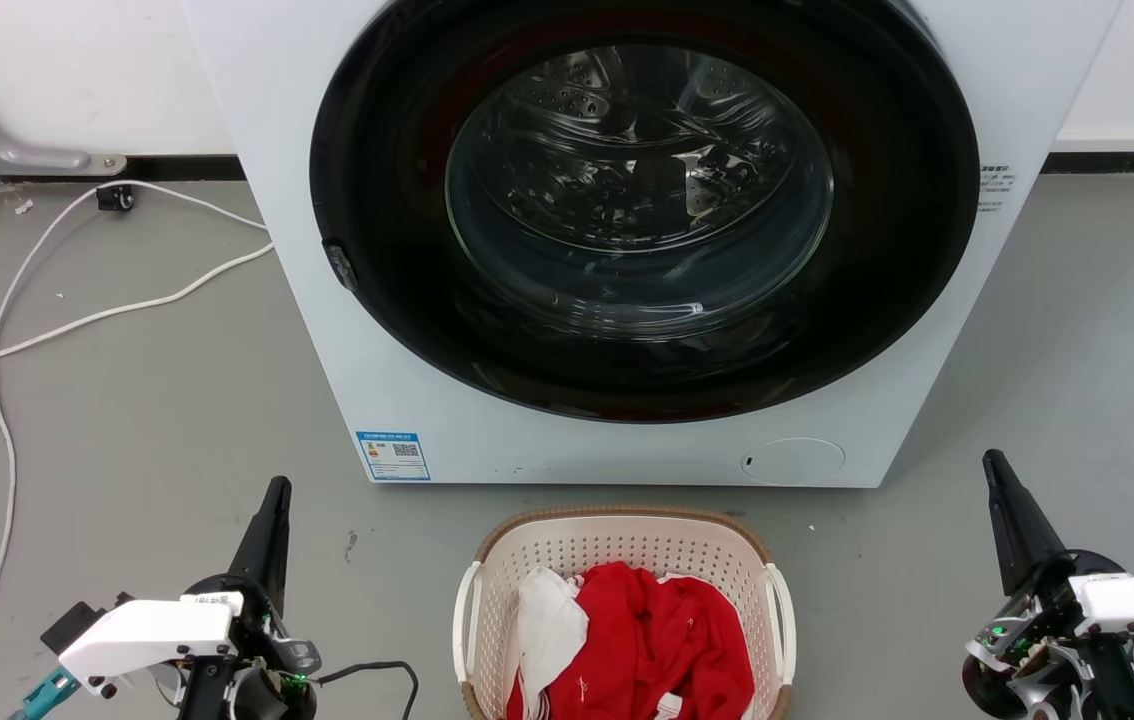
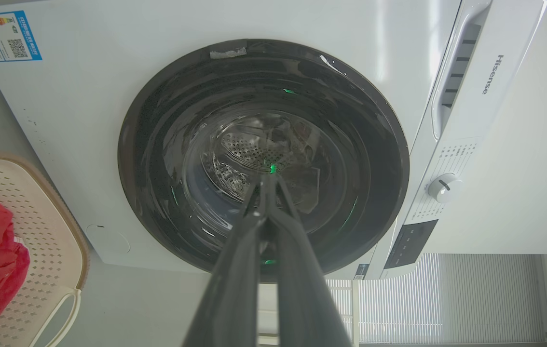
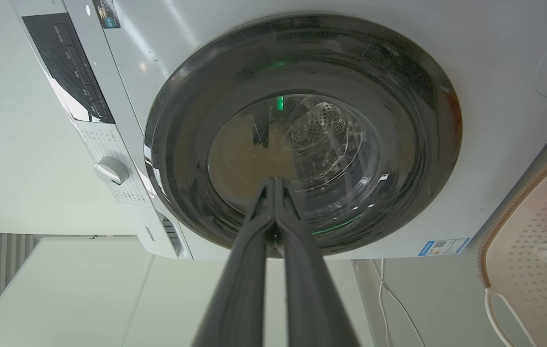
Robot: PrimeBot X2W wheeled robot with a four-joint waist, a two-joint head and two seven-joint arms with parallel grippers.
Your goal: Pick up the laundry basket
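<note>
The laundry basket [image 1: 617, 545] is cream perforated plastic with a brown woven rim and white side handles. It stands on the floor at the bottom centre, just in front of the washing machine, holding red and white clothes [image 1: 642, 640]. Its edge also shows in the left wrist view [image 2: 47, 226] and the right wrist view [image 3: 529, 250]. My left gripper [image 1: 277, 490] is to the basket's left, fingers together, holding nothing. My right gripper [image 1: 993, 460] is to its right, also shut and empty. Both are well apart from the basket's handles.
A white front-loading washing machine [image 1: 347, 330] with a closed dark round door [image 1: 642, 210] stands directly behind the basket. White cables [image 1: 2, 330] run over the grey floor at the left. Bare floor lies on both sides of the basket.
</note>
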